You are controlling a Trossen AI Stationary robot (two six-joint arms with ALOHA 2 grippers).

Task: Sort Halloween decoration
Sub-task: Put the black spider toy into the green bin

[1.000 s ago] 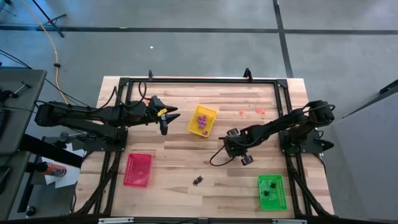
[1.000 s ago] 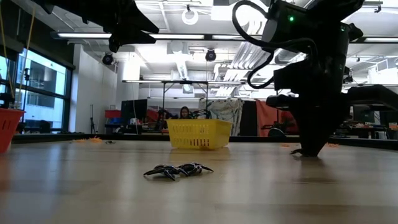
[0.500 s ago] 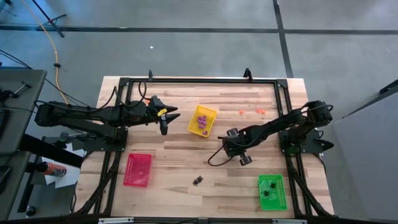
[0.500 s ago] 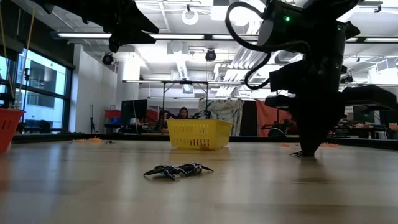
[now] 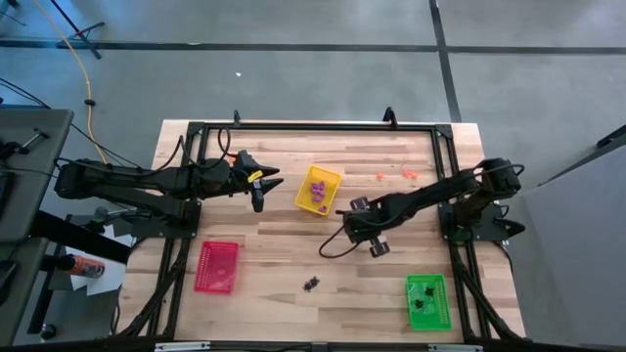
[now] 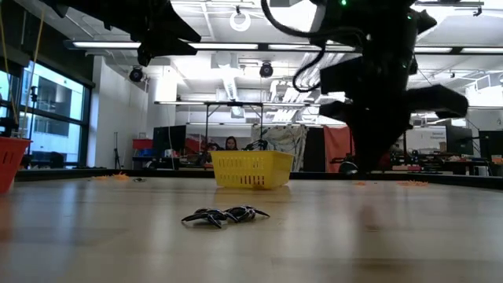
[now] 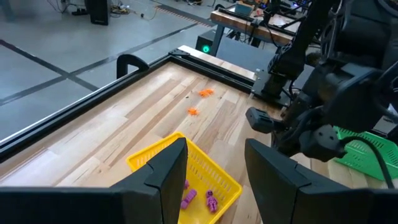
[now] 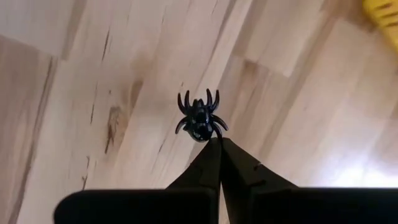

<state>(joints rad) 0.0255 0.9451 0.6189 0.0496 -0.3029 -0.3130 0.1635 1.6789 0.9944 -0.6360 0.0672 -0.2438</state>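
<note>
Right gripper [image 8: 217, 144], fingers closed on a black spider [image 8: 199, 116] at their tips; carry level to green tray [image 5: 427, 300].

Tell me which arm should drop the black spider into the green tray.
Right. Its tool is shut on the black spider, lifted off the table, with the green tray on its side. The left tool waits open beyond the yellow tray.

No legible text, label, brand, number or sign appears in any view: none on the wooden table [image 5: 293, 254], nor on the yellow tray [image 5: 319, 189], red tray [image 5: 217, 266] or green tray [image 5: 427, 301], nor in the room behind.
</note>
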